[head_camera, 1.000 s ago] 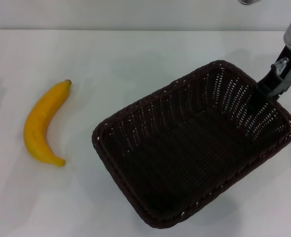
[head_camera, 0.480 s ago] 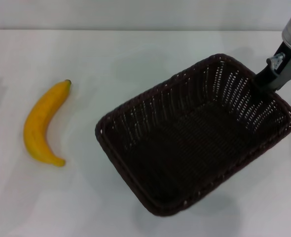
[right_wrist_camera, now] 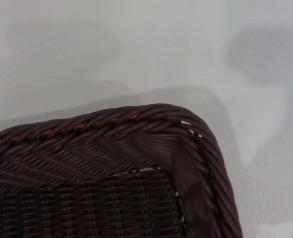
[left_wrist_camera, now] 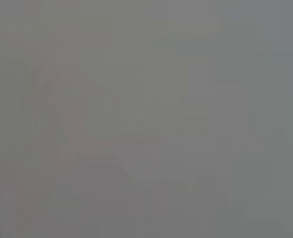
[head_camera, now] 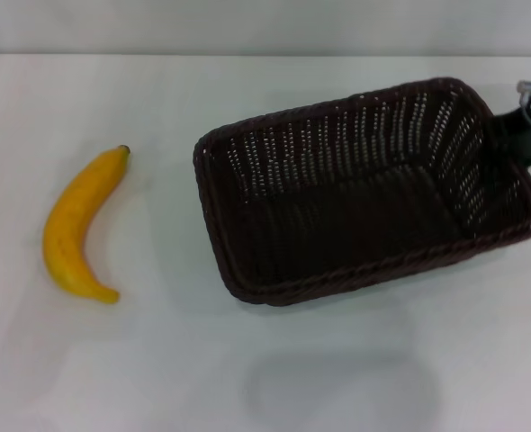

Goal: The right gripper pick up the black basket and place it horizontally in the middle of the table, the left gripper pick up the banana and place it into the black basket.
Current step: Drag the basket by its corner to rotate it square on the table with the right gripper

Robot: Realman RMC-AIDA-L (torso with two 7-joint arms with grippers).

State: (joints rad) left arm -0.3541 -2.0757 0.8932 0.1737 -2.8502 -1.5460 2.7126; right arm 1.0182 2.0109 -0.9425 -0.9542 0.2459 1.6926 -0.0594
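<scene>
Head view: the black basket (head_camera: 364,189) lies nearly level across the middle and right of the white surface (head_camera: 247,378), its long side running left to right, with a soft shadow on the surface below its near rim. The right gripper (head_camera: 517,135) is at the middle of the basket's right short side, at the picture's right edge, and seems to be grasping the rim there, though the fingers themselves are hidden behind the wicker. The banana (head_camera: 78,225) lies well apart to the left, curved, with its dark stem tip pointing away from the robot. Open surface separates banana and basket, and more lies bare along the near edge. A pale wall band runs behind the far edge of the surface.

Left wrist view: only a flat grey blur, nothing can be made out; the left gripper is not seen anywhere.

Right wrist view: one braided corner of the basket (right_wrist_camera: 136,163) fills the lower part, with plain white surface (right_wrist_camera: 161,44) and faint shadows beyond it.
</scene>
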